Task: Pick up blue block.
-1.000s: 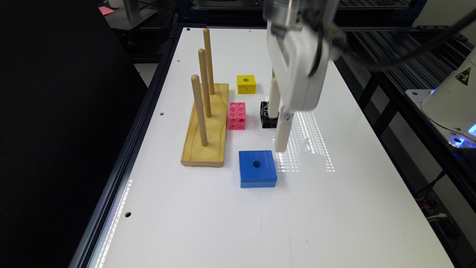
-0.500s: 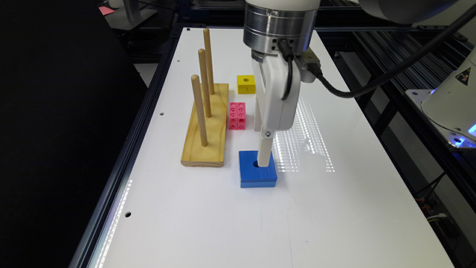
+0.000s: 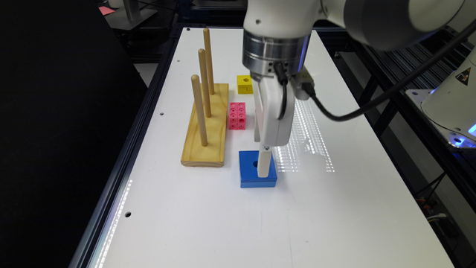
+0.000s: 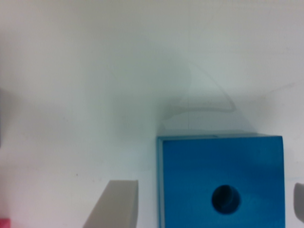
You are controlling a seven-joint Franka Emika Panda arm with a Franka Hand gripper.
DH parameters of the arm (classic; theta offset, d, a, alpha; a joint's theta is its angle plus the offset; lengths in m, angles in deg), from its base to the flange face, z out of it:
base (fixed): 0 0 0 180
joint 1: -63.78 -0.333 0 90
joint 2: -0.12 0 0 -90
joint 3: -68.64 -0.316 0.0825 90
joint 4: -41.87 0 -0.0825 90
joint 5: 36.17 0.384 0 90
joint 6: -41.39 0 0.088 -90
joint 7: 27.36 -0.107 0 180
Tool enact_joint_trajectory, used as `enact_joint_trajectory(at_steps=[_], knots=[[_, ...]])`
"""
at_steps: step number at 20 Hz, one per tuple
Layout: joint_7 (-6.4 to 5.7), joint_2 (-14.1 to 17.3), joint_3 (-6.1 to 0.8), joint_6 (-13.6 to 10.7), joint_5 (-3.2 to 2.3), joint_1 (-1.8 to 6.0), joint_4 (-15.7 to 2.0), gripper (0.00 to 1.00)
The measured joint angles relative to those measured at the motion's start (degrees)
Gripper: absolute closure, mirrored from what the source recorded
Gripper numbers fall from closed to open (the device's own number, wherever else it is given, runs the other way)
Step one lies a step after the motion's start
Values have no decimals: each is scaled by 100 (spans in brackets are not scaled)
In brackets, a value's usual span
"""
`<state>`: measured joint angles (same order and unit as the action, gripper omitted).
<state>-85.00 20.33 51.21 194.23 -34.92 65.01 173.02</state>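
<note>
The blue block [image 3: 248, 172] is a flat bright-blue slab with a round centre hole, lying on the white table near the middle. My gripper [image 3: 264, 169] hangs straight down over it, its tip at the block's top level. In the wrist view the blue block [image 4: 223, 183] lies between my two grey fingers [image 4: 114, 204], one on each side and a small gap showing at the nearer one. The gripper [image 4: 206, 209] is open and straddles the block without holding it.
A wooden base with three upright pegs [image 3: 206, 126] stands to the exterior view's left of the block. A pink studded block [image 3: 237, 115] and a small yellow cube [image 3: 244, 83] sit farther back. The table's dark edge [image 3: 122, 178] runs along the exterior view's left.
The gripper has swung from the exterior view's right toward the blue block and come down until its fingers straddle it. The block has not moved.
</note>
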Motion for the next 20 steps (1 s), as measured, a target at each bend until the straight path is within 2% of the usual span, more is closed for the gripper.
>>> enact_joint_trajectory(at_steps=[9,13,20], knots=[[-44,50,0,-6,-10,-49,-109,0],[-93,57,1,-6,-34,-73,-118,0],[-99,256,17,63,-73,-73,-171,0]])
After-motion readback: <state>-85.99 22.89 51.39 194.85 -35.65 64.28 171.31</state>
